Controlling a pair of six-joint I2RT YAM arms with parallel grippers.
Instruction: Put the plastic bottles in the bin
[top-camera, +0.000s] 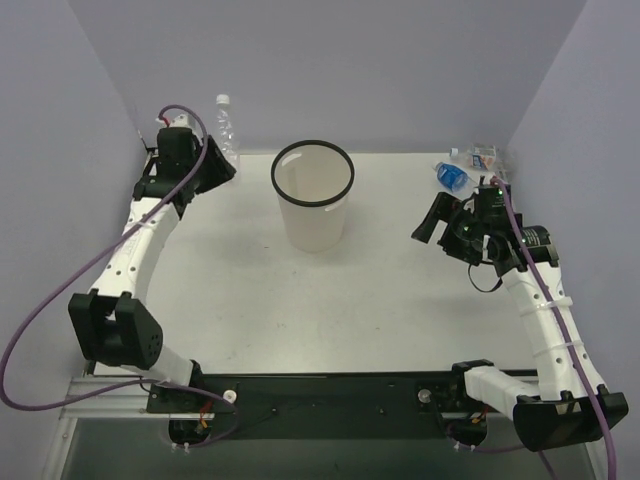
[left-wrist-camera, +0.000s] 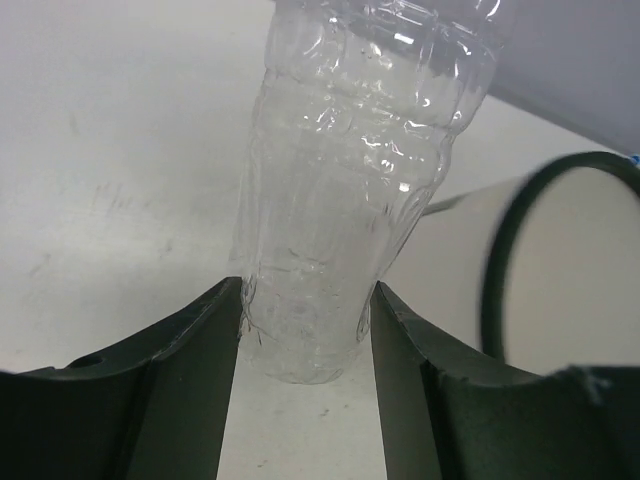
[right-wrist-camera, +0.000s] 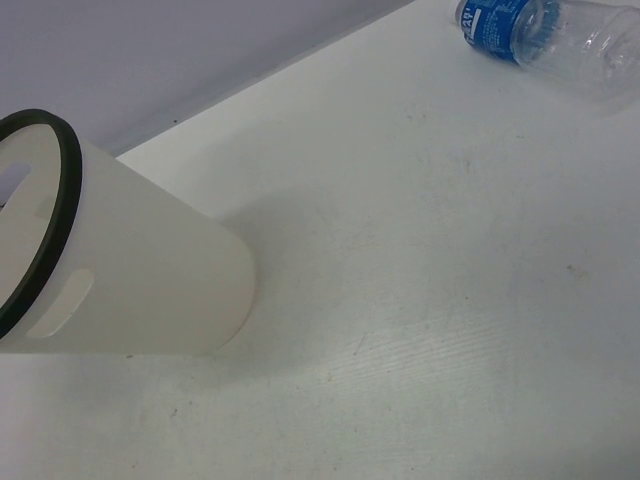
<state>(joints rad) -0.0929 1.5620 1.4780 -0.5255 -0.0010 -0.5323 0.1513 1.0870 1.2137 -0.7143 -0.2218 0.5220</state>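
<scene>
The plain bottle (top-camera: 227, 128) with a white cap is held upright at the far left by the back wall. My left gripper (top-camera: 216, 166) is closed on its lower part; in the left wrist view the dark fingers (left-wrist-camera: 200, 350) press both sides of the clear bottle (left-wrist-camera: 350, 170), whose base hangs above the table. The bin (top-camera: 313, 195) stands in the middle at the back. The blue-labelled bottle (top-camera: 452, 176) and the orange-and-white labelled bottle (top-camera: 482, 158) lie at the far right corner. My right gripper (top-camera: 434, 222) hangs open and empty just in front of them.
The bin's black rim (left-wrist-camera: 495, 270) shows to the right of the held bottle. In the right wrist view the bin (right-wrist-camera: 150, 290) is at the left and the blue-labelled bottle (right-wrist-camera: 510, 25) at the top right. Purple walls close in the back and sides.
</scene>
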